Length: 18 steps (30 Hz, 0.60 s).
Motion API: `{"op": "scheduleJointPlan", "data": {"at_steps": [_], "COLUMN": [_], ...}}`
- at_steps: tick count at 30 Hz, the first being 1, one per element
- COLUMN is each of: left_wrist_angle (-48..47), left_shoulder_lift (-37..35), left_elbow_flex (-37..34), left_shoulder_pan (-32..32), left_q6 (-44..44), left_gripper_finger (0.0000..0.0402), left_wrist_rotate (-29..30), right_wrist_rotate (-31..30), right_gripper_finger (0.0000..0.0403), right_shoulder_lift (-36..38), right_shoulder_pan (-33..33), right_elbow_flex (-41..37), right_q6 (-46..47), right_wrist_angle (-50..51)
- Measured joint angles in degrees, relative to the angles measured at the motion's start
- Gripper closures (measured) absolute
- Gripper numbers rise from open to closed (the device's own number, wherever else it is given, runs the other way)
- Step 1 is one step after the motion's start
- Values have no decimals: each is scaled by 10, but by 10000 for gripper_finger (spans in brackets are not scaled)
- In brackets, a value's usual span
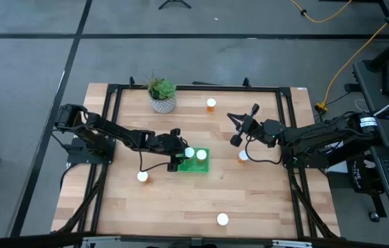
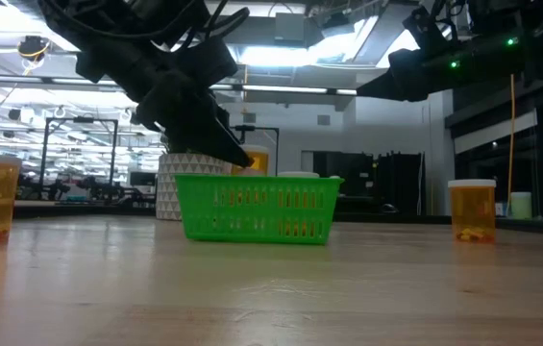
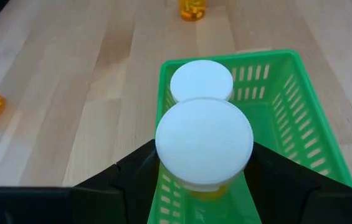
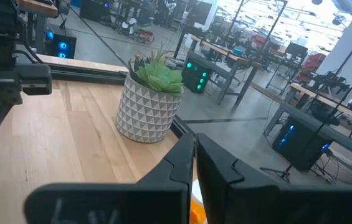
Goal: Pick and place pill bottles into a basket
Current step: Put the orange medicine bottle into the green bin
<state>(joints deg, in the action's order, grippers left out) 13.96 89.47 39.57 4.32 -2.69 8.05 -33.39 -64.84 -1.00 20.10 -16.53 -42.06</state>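
Note:
My left gripper [image 1: 182,154] is shut on a pill bottle [image 3: 204,143], an orange cylinder with a white cap, held over the left part of the green basket [image 1: 201,167]. A second bottle [image 3: 200,81] stands upright inside the basket just beyond it. Loose bottles stand on the table at the far middle [image 1: 211,104], right of the basket [image 1: 243,156], left of it [image 1: 142,177] and near the front edge [image 1: 222,220]. My right gripper [image 1: 234,118] hangs shut and empty above the table, right of the basket. My left gripper pinches the bottle's orange body [image 3: 208,190] just under the white cap between its two fingers [image 3: 139,169], one on each side. The fingers come from the table's left, slanting down. The bottle is upright within the basket's walls. I cannot tell whether its bottom touches the basket's floor.
A potted plant in a white-patterned pot [image 1: 162,96] stands at the far left of the table. A dark frame [image 1: 194,87] runs around the tabletop. Bare wood lies in front of the basket.

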Motion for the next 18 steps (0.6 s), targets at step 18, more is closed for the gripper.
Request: {"op": "scheduleJointPlan", "data": {"at_steps": [18], "left_wrist_angle": [20], "left_shoulder_lift": [30], "left_elbow_flex": [0], "left_shoulder_pan": [0], "left_q6": [4], "left_gripper_finger": [187], "left_wrist_rotate": [-1], "right_wrist_rotate": [0], "right_gripper_finger": [379], "right_shoulder_lift": [0], "right_shoulder_pan": [0], "right_elbow_flex": [0], "right_q6": [0], "right_wrist_angle": [1]}}
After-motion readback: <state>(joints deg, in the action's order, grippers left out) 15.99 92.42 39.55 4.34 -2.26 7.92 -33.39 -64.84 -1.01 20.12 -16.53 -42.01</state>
